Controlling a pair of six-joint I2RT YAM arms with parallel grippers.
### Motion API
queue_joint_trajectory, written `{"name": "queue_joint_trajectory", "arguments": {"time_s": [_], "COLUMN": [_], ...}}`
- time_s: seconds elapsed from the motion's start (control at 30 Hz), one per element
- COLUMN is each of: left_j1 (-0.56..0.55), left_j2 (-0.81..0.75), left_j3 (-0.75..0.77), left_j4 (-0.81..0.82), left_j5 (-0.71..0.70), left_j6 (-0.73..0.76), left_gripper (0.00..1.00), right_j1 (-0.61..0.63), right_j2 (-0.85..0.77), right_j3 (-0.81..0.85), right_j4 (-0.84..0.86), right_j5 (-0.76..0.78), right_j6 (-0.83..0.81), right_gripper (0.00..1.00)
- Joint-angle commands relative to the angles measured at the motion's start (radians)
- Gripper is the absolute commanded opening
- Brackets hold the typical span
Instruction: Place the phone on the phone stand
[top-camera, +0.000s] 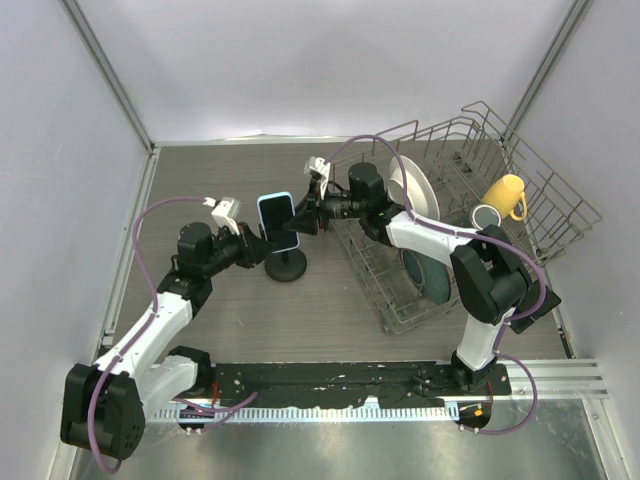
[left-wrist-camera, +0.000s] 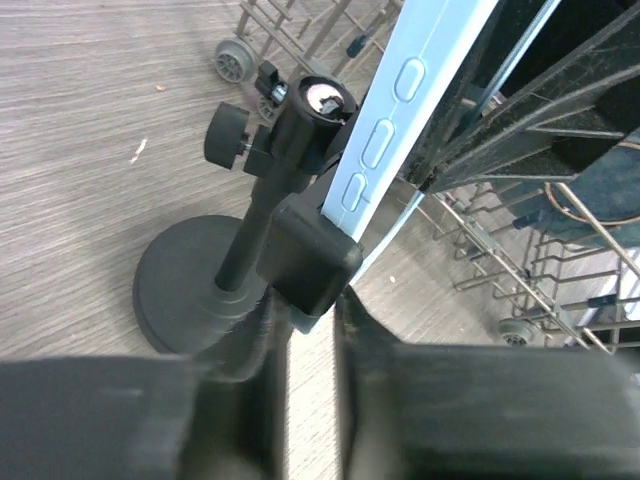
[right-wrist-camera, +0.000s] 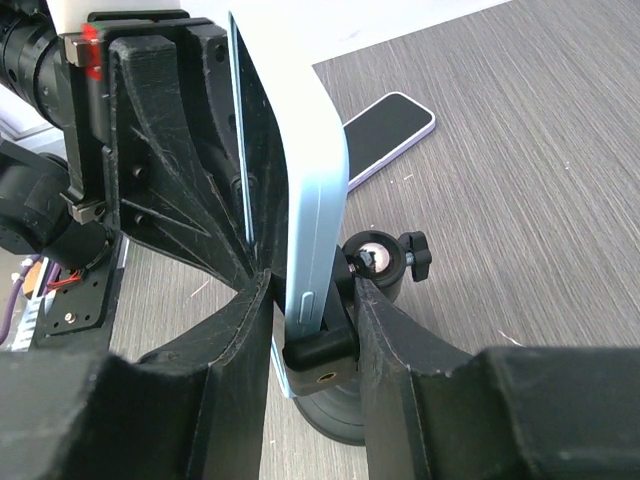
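Two tools meet at the stand: the right tool (right-wrist-camera: 315, 305) pinches the pale-blue-cased phone (right-wrist-camera: 318, 190) by its faces and holds it upright, seemingly so its lower edge seats in the bracket (right-wrist-camera: 318, 352) of the phone stand (left-wrist-camera: 190, 285). The left tool (left-wrist-camera: 308, 312) is slightly open just below that bracket, probably to steady it. No brand or writing is readable anywhere.

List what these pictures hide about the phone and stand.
- Top view: the phone covers the head of the phone stand; seating unseen.
- Left wrist: left end effector blurred at bottom edge; what it pinches unclear; phone's upper end cut off.
- Right wrist: the phone's screen is seen nearly edge-on.
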Motion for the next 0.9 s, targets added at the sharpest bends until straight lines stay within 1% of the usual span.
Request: {"name": "queue_joint_trajectory", "arguments": {"time_s": [0.0, 0.03, 0.07, 0.1, 0.2, 0.23, 0.27, 0.3, 0.33, 0.4, 0.43, 0.47, 0.5, 0.53, 0.57, 0.6, 0.63, 0.73, 0.83, 0.87], "left_j1": [0.006, 0.007, 0.006, 0.006, 0.006, 0.007, 0.006, 0.007, 0.006, 0.000, -0.009, -0.020, -0.061, -0.090, -0.123, -0.187, -0.216, -0.328, -0.422, -0.452], "left_j2": [-0.038, -0.052, -0.093, -0.113, -0.197, -0.213, -0.225, -0.227, -0.221, -0.172, -0.155, -0.135, -0.121, -0.112, -0.112, -0.115, -0.120, -0.115, -0.100, -0.097], "left_j3": [0.044, 0.053, 0.066, 0.093, 0.156, 0.178, 0.199, 0.246, 0.273, 0.354, 0.381, 0.433, 0.457, 0.478, 0.504, 0.515, 0.524, 0.546, 0.589, 0.599], "left_j4": [-0.114, -0.149, -0.236, -0.276, -0.424, -0.462, -0.531, -0.562, -0.595, -0.675, -0.700, -0.746, -0.761, -0.775, -0.786, -0.792, -0.801, -0.823, -0.853, -0.860], "left_j5": [-0.211, -0.226, -0.244, -0.240, -0.235, -0.244, -0.249, -0.266, -0.271, -0.260, -0.267, -0.283, -0.297, -0.367, -0.419, -0.463, -0.563, -0.695, -0.798, -0.810], "left_j6": [-0.021, -0.033, -0.042, -0.047, -0.067, -0.075, -0.084, -0.096, -0.122, -0.136, -0.151, -0.156, -0.154, -0.156, -0.160, -0.164, -0.168, -0.217, -0.262, -0.274], "left_gripper": [0.40, 0.68, 0.81, 0.81, 0.80, 0.79, 0.79, 0.79, 0.80, 0.81, 0.81, 0.78, 0.76, 0.76, 0.76, 0.77, 0.80, 0.81, 0.81, 0.81], "right_j1": [0.009, 0.009, 0.009, 0.009, 0.012, 0.012, 0.015, 0.020, 0.021, 0.026, 0.027, 0.029, 0.033, 0.036, 0.040, 0.040, 0.043, 0.044, 0.044, 0.043], "right_j2": [0.015, 0.015, 0.014, 0.009, -0.012, -0.033, -0.046, -0.060, -0.076, -0.118, -0.132, -0.152, -0.164, -0.176, -0.199, -0.210, -0.221, -0.280, -0.336, -0.348], "right_j3": [0.001, 0.001, -0.002, -0.003, -0.022, -0.031, -0.054, -0.068, -0.083, -0.117, -0.131, -0.137, -0.141, -0.157, -0.163, -0.168, -0.175, -0.195, -0.220, -0.227], "right_j4": [-0.006, -0.006, -0.008, -0.011, -0.002, 0.015, 0.023, 0.031, 0.052, 0.071, 0.078, 0.077, 0.071, 0.066, 0.063, 0.055, 0.042, 0.022, 0.014, 0.012], "right_j5": [0.074, 0.089, 0.100, 0.111, 0.148, 0.166, 0.192, 0.214, 0.237, 0.275, 0.292, 0.307, 0.323, 0.336, 0.349, 0.360, 0.370, 0.396, 0.412, 0.418], "right_j6": [0.002, 0.005, 0.007, 0.010, 0.039, 0.053, 0.065, 0.073, 0.082, 0.114, 0.125, 0.137, 0.137, 0.139, 0.137, 0.137, 0.136, 0.126, 0.114, 0.108], "right_gripper": [0.00, 0.00, 0.01, 0.02, 0.18, 0.29, 0.36, 0.41, 0.50, 0.55, 0.60, 0.61, 0.62, 0.63, 0.64, 0.66, 0.67, 0.68, 0.68, 0.68]}}
